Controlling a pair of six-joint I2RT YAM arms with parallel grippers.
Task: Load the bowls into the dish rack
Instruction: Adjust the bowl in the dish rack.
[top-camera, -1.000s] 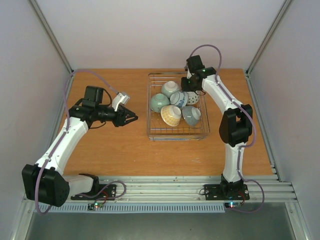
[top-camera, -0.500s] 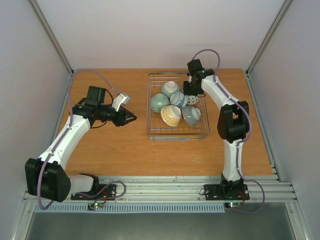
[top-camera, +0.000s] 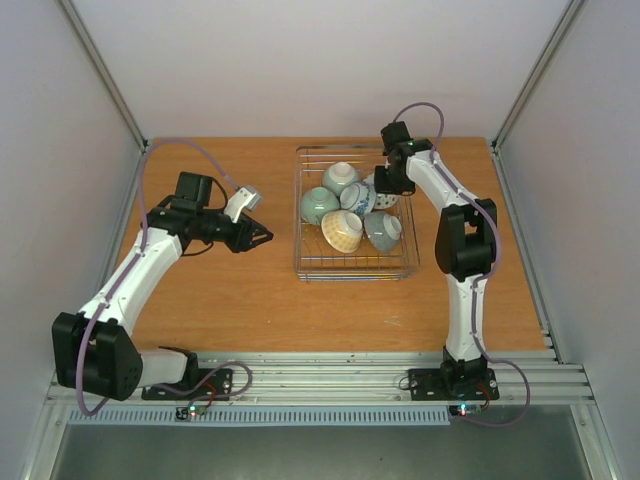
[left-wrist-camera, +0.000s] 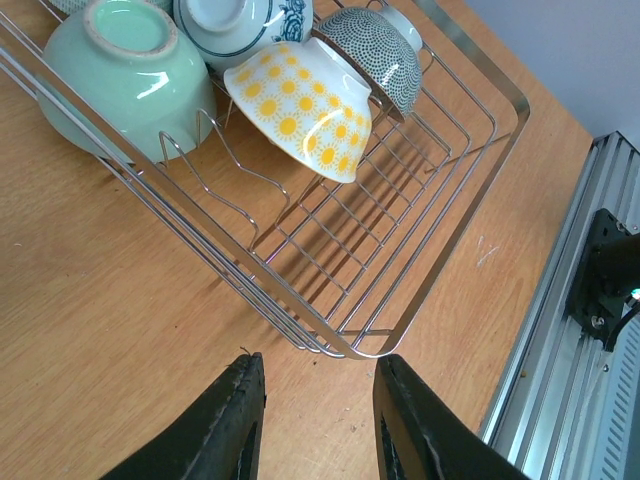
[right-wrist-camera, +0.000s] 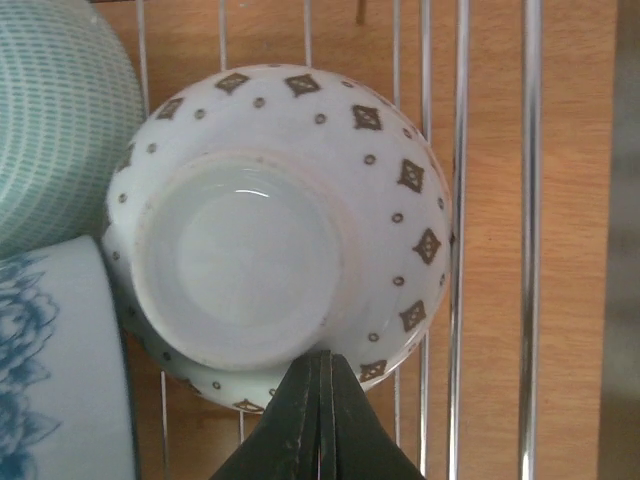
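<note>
— What's around the rack (top-camera: 356, 274)?

— A bare wooden table (top-camera: 220, 290), grey walls (top-camera: 60, 200) on three sides and a ribbed metal rail (top-camera: 400, 365) along the table's near edge. The rack sits right of the table's middle, toward its far edge. Only open wood lies between it and the left pincer (top-camera: 262, 236).

— What are the rack and its load like?

— The rack is thin shiny wire, a shallow rectangle with see-through sides and looped tines. All the bowls are inside it, round glazed ceramic, crowded together. The green bowl (left-wrist-camera: 130, 80) is plain and glossy, foot up, against the left side. The yellow bowl (left-wrist-camera: 300, 105) is white with sunbursts and is tipped on its side. The grey bowl (left-wrist-camera: 375, 55) has fine dots. The blue bowl (top-camera: 358, 198) sits in the middle, and a pale bowl (top-camera: 341, 177) is at the far edge. The diamond bowl (right-wrist-camera: 280, 250) is white with brown lozenges and dots. It lies upside down in the far right corner, its foot ring facing up.

— And the pincers?

— The left pincer hovers high over the wood just outside the rack's near left corner. Its jaws are partly apart and hold nothing. The right pincer (right-wrist-camera: 320, 400) hangs over the diamond bowl, its black fingers (right-wrist-camera: 300, 440) pressed flat together with nothing between them. The tips are at the bowl's edge, but I can't tell whether they touch it.
</note>
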